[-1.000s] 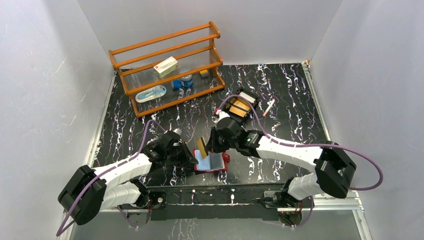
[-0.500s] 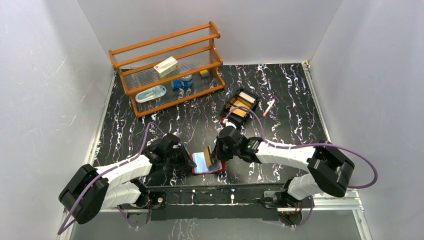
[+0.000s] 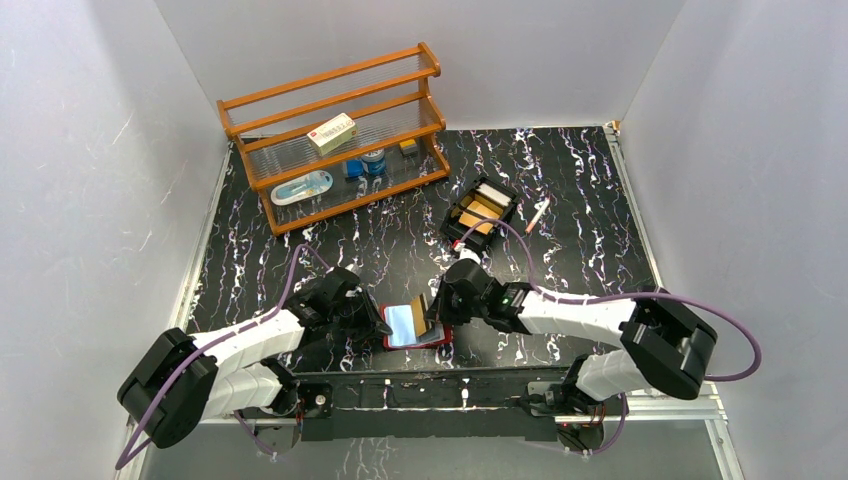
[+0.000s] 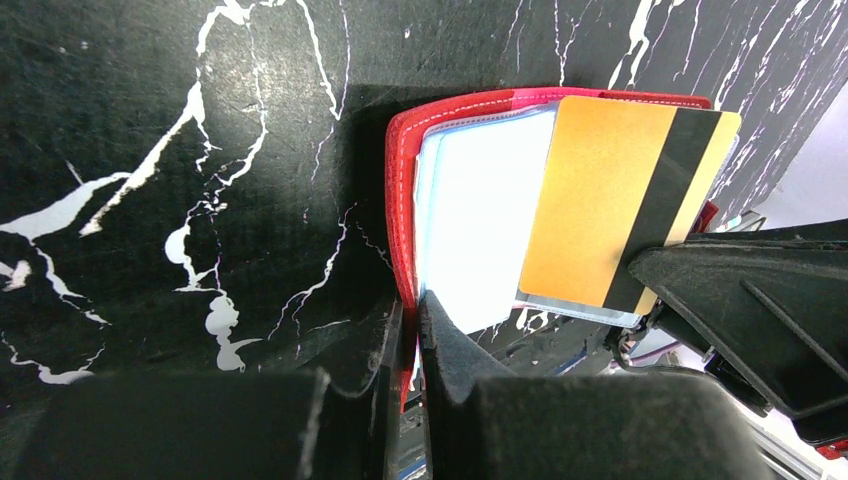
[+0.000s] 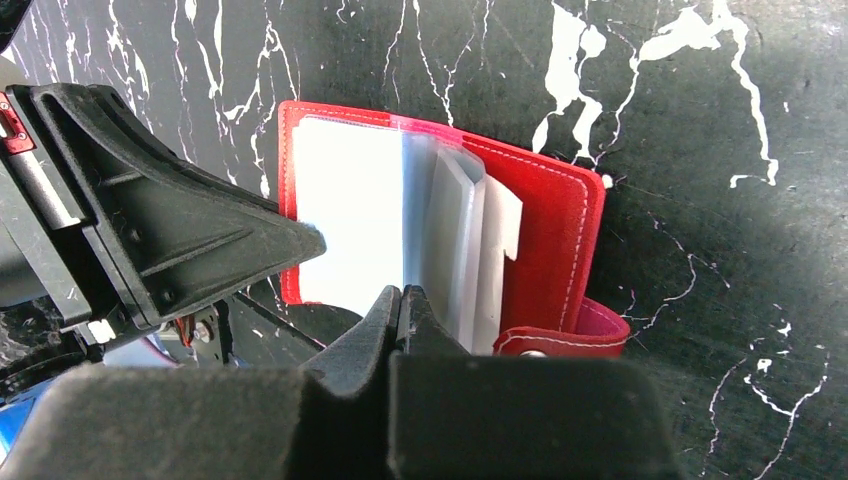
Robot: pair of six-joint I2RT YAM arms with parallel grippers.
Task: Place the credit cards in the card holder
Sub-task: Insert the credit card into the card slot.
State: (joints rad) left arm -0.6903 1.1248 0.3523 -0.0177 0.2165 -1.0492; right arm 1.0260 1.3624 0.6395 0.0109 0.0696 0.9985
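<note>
The red card holder (image 3: pixel 436 338) lies open near the table's front edge, its clear sleeves showing pale. My left gripper (image 3: pixel 384 322) is shut on the holder's left cover edge (image 4: pixel 403 215), jaws pinching the red rim (image 4: pixel 412 315). My right gripper (image 3: pixel 433 312) is shut on a gold card (image 4: pixel 595 195) with a black stripe, held over the holder's sleeves with its edge down among them. In the right wrist view the holder (image 5: pixel 560 230) and its snap tab (image 5: pixel 590 335) show beyond the shut jaws (image 5: pixel 402 300). More cards lie in the black tray (image 3: pixel 481 212).
A wooden shelf (image 3: pixel 335 135) stands at the back left with a cream box (image 3: pixel 332 132) and small items. A pen (image 3: pixel 537 214) lies right of the black tray. The arms' base rail (image 3: pixel 430 385) runs just in front of the holder.
My right gripper has come down and toward the front with the gold card, from above the holder to its sleeves. The left gripper has stayed on the holder's edge.
</note>
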